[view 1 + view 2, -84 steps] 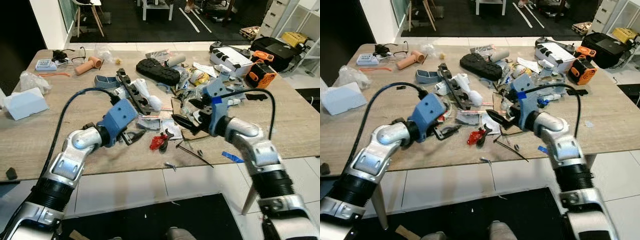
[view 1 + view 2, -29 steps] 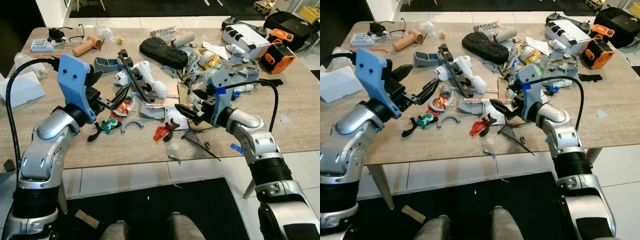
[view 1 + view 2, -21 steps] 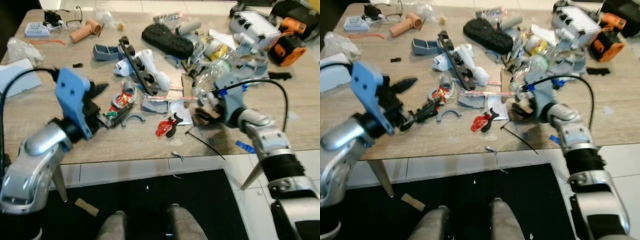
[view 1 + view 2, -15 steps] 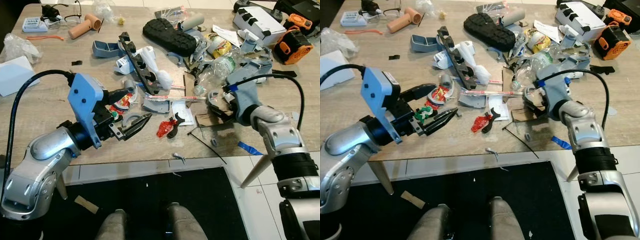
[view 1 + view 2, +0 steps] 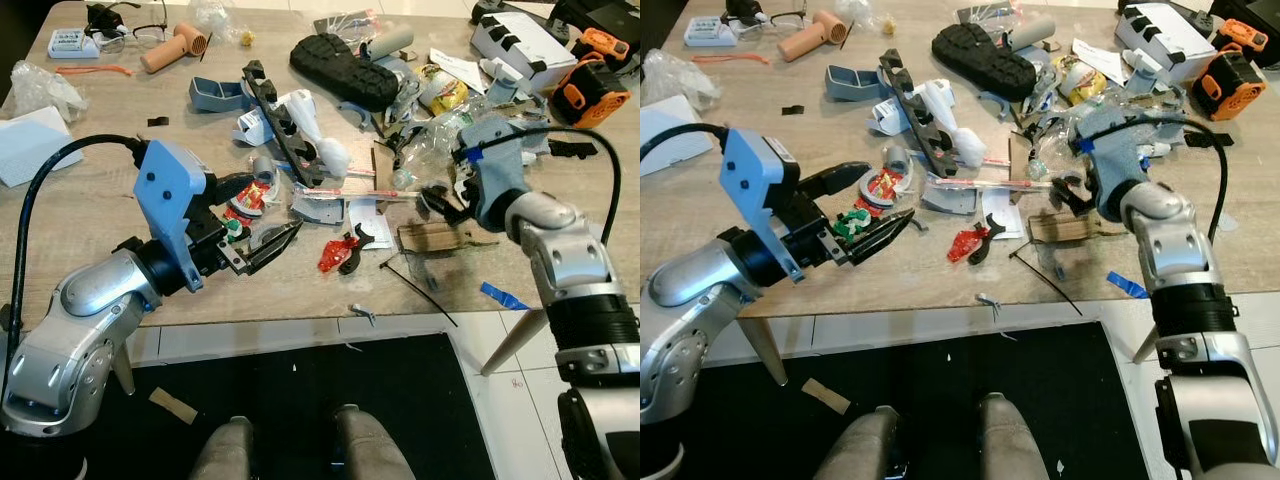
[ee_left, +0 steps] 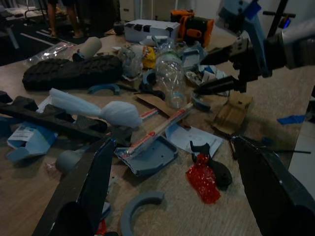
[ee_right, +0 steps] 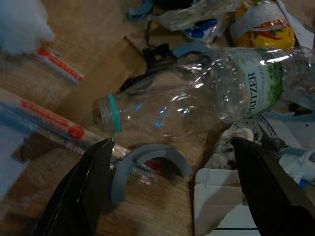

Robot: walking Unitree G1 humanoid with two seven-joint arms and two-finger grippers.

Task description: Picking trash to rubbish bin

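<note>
Wooden table (image 5: 90, 215) cluttered with trash.
Left gripper (image 5: 265, 215) now higher, near front edge beside red-and-white wrapper (image 5: 248, 199), fingers spread wide; green scrap (image 5: 848, 224) at its base, possibly held, unclear.
Right gripper (image 5: 437, 196) shifted further onto table, fingers wide apart, over clear plastic bottle (image 7: 197, 93).
Brown cardboard piece (image 5: 437, 236) just beside it.

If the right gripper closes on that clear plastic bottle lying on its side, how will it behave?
The clear plastic bottle looks empty and already dented, so it is probably light and likely to crumple under the right gripper. Lying on its side, it may roll, though surrounding clutter could check that. Its glossy wall might slip between the open fingers.
</note>
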